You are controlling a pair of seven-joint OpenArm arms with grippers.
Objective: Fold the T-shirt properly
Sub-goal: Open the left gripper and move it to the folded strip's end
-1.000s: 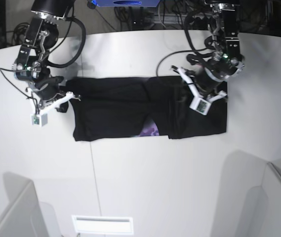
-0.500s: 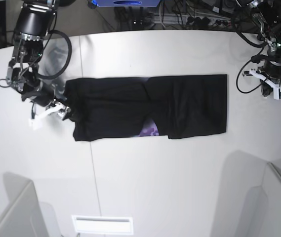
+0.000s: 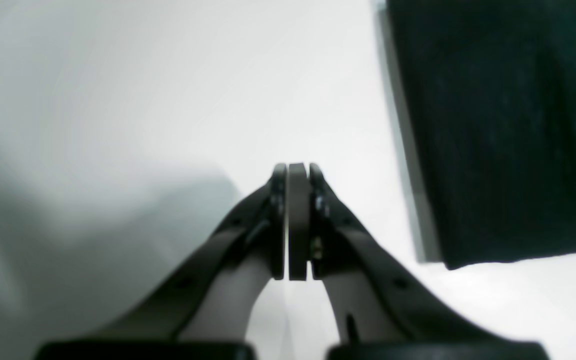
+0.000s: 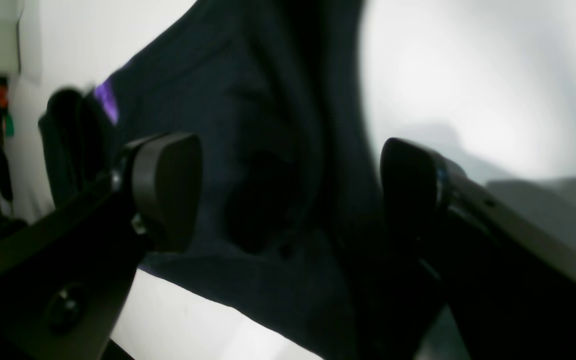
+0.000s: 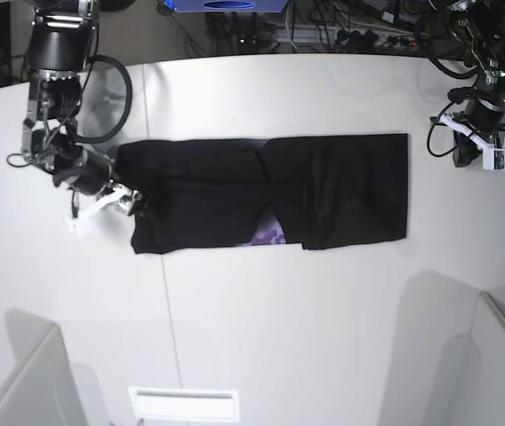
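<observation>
At nine o'clock on the white table [image 5: 261, 311] the right gripper [image 5: 110, 206] stands at the T-shirt's [image 5: 270, 191] edge — jaws wide apart, cloth between them. The black shirt lies folded lengthwise at centre. At two o'clock the left gripper [image 5: 472, 155] hangs pressed together, empty — away from the cloth.

The T-shirt [image 5: 270, 191] is black and lies flat on the white table, folded into a long band from left to right. A small purple piece of print shows at its lower edge, near the middle.
</observation>
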